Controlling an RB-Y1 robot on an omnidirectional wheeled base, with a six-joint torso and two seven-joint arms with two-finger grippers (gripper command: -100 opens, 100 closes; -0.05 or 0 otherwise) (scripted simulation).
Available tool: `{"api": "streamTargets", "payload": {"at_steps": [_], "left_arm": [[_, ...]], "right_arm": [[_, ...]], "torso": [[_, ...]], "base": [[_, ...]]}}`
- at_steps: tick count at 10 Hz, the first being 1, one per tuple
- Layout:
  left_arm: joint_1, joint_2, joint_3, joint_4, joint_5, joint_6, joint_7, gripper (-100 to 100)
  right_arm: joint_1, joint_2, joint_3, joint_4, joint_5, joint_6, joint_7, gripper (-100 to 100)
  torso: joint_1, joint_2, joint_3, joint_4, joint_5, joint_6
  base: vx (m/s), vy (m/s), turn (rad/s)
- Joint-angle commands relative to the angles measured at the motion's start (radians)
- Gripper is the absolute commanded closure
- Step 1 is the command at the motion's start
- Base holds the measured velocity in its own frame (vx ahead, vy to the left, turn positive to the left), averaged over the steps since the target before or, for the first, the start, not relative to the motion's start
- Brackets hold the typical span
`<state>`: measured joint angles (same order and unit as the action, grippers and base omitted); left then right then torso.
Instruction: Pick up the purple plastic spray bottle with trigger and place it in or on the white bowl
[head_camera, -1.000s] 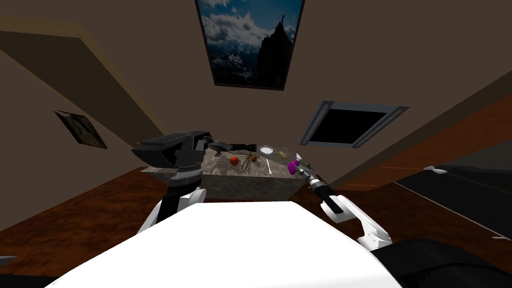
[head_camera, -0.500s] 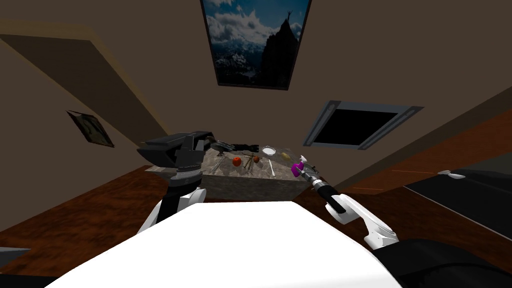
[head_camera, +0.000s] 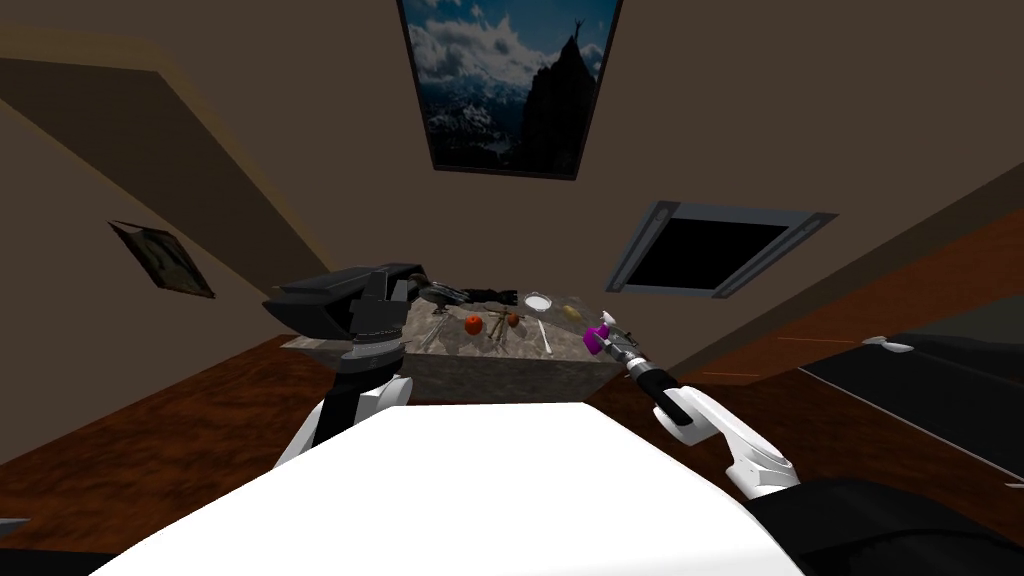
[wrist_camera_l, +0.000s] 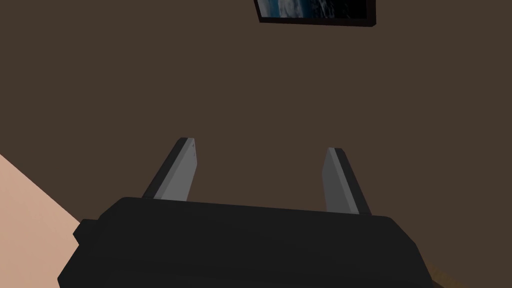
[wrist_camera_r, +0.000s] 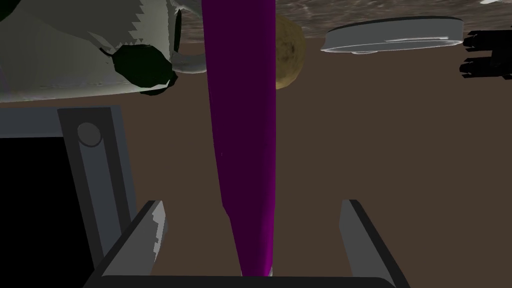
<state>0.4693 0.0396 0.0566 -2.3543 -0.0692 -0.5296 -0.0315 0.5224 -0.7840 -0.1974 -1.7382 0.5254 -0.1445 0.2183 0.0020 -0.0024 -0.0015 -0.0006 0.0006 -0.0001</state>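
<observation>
Status: purple spray bottle at right edge of grey table, between spread fingers of right gripper with a gap each side, not clamped; white bowl on table's far side, left of bottle; left gripper released, raised by table's left end.

No legible text, labels, brands or numbers, bottle plain purple, items on table perhaps too small to read.
</observation>
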Motion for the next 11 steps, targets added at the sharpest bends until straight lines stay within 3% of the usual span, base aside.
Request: {"api": "streamTargets", "payload": {"at_steps": [1, 4, 5, 6, 7, 8, 9, 10, 11], "left_arm": [[0.000, 0.000, 0.000, 0.000, 0.000, 0.000, 0.000, 0], [0.000, 0.000, 0.000, 0.000, 0.000, 0.000, 0.000, 0], [0.000, 0.000, 0.000, 0.000, 0.000, 0.000, 0.000, 0], [0.000, 0.000, 0.000, 0.000, 0.000, 0.000, 0.000, 0], [0.000, 0.000, 0.000, 0.000, 0.000, 0.000, 0.000, 0], [0.000, 0.000, 0.000, 0.000, 0.000, 0.000, 0.000, 0], [0.000, 0.000, 0.000, 0.000, 0.000, 0.000, 0.000, 0], [0.000, 0.000, 0.000, 0.000, 0.000, 0.000, 0.000, 0], [0.000, 0.000, 0.000, 0.000, 0.000, 0.000, 0.000, 0]], "right_arm": [[-0.017, 0.009, -0.017, 0.026, 0.050, -0.037, -0.050, -100], [-0.031, 0.017, -0.033, 0.049, 0.115, -0.068, -0.093, -100], [-0.045, 0.024, -0.048, 0.071, 0.153, -0.100, -0.133, -100], [-0.045, 0.024, -0.048, 0.071, 0.164, -0.100, -0.133, -100], [-0.060, 0.031, -0.064, 0.094, 0.203, -0.131, -0.173, -100], [-0.060, 0.031, -0.064, 0.094, 0.214, -0.131, -0.173, -100], [-0.074, 0.038, -0.079, 0.117, 0.252, -0.162, -0.214, -100], [-0.074, 0.038, -0.079, 0.117, 0.263, -0.162, -0.214, -100], [-0.088, 0.046, -0.094, 0.139, 0.302, -0.194, -0.254, -100]], "torso": [[0.000, 0.000, 0.000, 0.000, 0.000, 0.000], [0.000, 0.000, 0.000, 0.000, 0.000, 0.000], [-0.001, 0.001, 0.000, 0.000, 0.000, 0.000], [-0.001, 0.001, 0.000, 0.000, 0.000, 0.000], [-0.001, 0.001, 0.000, 0.000, 0.000, 0.000], [-0.001, 0.000, 0.000, 0.000, 0.000, 0.000], [-0.001, 0.000, 0.000, 0.000, 0.000, 0.000], [-0.001, 0.000, 0.000, 0.000, 0.000, 0.000], [-0.001, 0.001, 0.000, 0.000, 0.000, 0.000]], "base": [[0.043, 0.035, -0.057], [0.028, 0.030, -0.033], [0.025, 0.029, -0.049], [0.024, 0.028, -0.028], [0.037, 0.031, -0.053], [0.028, 0.026, -0.030], [0.028, 0.031, -0.051], [0.024, 0.027, -0.031], [0.024, 0.029, -0.048]]}}
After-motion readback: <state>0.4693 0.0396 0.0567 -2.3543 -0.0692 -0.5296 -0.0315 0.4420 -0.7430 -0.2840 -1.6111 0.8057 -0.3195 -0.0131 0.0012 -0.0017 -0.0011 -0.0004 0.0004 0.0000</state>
